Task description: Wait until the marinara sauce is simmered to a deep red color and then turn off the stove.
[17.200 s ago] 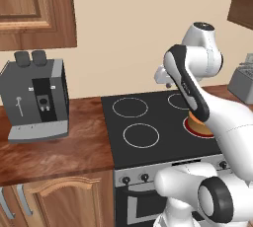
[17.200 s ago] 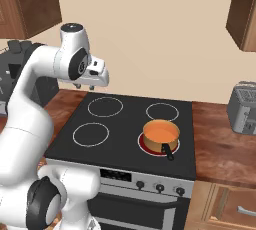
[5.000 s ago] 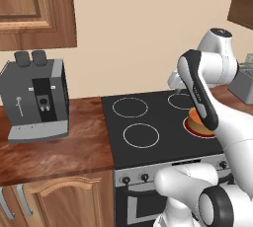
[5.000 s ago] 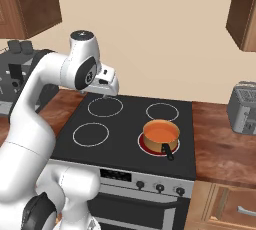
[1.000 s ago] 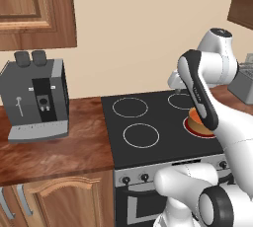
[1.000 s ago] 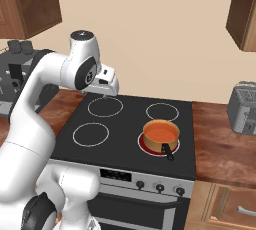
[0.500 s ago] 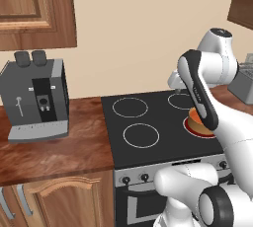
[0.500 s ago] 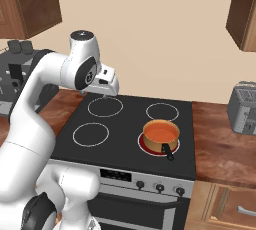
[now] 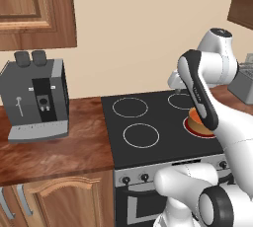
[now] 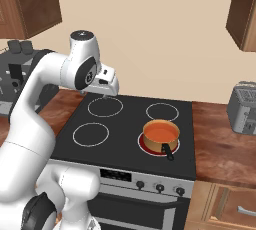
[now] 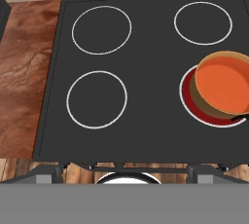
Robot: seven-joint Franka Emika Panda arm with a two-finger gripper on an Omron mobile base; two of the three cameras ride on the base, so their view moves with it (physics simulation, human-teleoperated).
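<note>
Black glass stove [image 10: 127,139] set into a wood counter [image 9: 49,152], grey coffee machine [image 9: 35,100] out at nine o'clock, toaster [image 10: 243,108] at three o'clock. Orange-red marinara sauce [image 10: 161,133] in the saucepan [image 10: 161,139] on the glowing red front-right burner [image 11: 192,102]. Gripper [image 10: 107,88] hanging high above the stove, well apart from the pan; can't tell how wide the fingers stand.

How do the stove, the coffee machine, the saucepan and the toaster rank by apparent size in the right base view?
1. stove
2. coffee machine, cut off by the frame edge and partly behind the arm, so unsure
3. toaster and saucepan look alike; the toaster is also cropped, so no ranking.
</note>
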